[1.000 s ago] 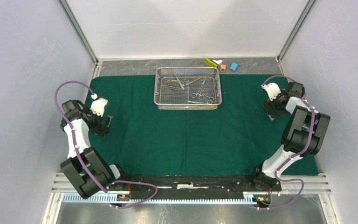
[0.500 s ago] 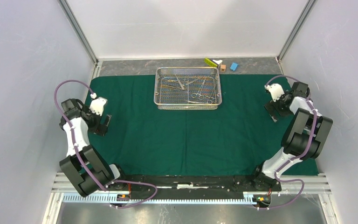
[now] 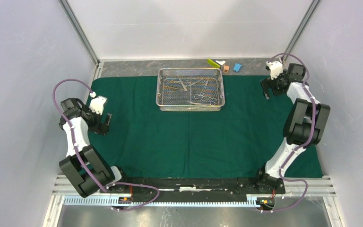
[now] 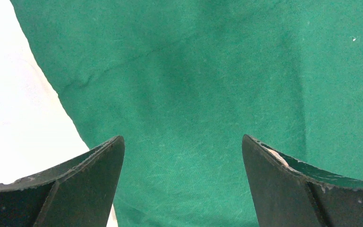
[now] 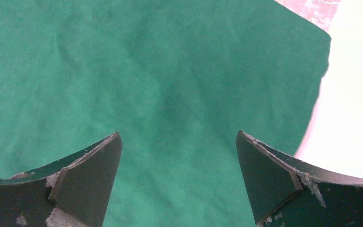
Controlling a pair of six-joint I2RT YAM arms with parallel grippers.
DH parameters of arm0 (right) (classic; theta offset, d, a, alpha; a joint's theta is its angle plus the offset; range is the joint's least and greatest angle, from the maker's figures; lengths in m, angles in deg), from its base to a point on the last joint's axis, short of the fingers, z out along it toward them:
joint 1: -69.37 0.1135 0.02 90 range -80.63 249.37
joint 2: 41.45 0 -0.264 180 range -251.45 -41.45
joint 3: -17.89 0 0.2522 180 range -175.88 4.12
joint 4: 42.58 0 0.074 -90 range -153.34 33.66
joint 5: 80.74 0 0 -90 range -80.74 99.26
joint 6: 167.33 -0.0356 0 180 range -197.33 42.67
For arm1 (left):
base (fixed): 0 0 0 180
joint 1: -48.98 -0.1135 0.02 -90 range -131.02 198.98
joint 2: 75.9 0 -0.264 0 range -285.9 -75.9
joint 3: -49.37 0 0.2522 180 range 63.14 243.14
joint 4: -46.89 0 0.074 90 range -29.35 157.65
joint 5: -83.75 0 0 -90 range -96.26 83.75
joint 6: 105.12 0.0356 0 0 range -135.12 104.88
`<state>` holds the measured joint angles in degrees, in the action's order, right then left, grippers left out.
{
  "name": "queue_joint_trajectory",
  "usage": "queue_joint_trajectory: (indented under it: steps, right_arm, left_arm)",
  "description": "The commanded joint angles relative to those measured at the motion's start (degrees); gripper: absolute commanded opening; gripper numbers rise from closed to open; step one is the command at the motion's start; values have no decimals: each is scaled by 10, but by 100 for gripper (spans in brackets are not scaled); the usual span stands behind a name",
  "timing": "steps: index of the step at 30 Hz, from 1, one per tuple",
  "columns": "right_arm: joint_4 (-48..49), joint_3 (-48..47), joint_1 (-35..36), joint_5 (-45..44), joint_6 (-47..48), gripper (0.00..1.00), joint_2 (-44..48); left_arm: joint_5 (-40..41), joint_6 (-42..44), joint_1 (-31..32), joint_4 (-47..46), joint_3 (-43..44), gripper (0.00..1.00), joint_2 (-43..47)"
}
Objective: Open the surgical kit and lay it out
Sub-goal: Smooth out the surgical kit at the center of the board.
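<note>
The wire-mesh tray stands at the far middle of the green drape. Flat cloth leaves passage on both its sides and toward the near edge. Small blocks sit just behind its far right corner, and side walls close both outer edges.

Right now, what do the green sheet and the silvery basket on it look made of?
The green sheet looks like matte woven cloth: fine weave and soft creases show. The basket looks like shiny metal wire mesh, probably steel: an open grid with bright glints.
</note>
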<state>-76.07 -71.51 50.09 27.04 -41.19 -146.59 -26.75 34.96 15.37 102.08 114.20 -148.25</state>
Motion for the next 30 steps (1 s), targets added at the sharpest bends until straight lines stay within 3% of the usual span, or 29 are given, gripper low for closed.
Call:
queue_joint_trajectory:
  steps: [1,11,24,30]
  right_arm:
    - [50,-58,14,-27,-67,99,-61]
    - [63,-83,20,-93,-37,99,-134]
    - [62,-73,18,-127,-8,98,-131]
    - [46,-85,15,-101,-12,98,-96]
  left_arm:
    - [-24,-31,5,-12,24,100,-4]
    - [-14,-32,8,-24,22,100,-14]
    - [-3,-25,8,-27,22,100,-16]
    - [-12,-63,8,-42,32,100,-17]
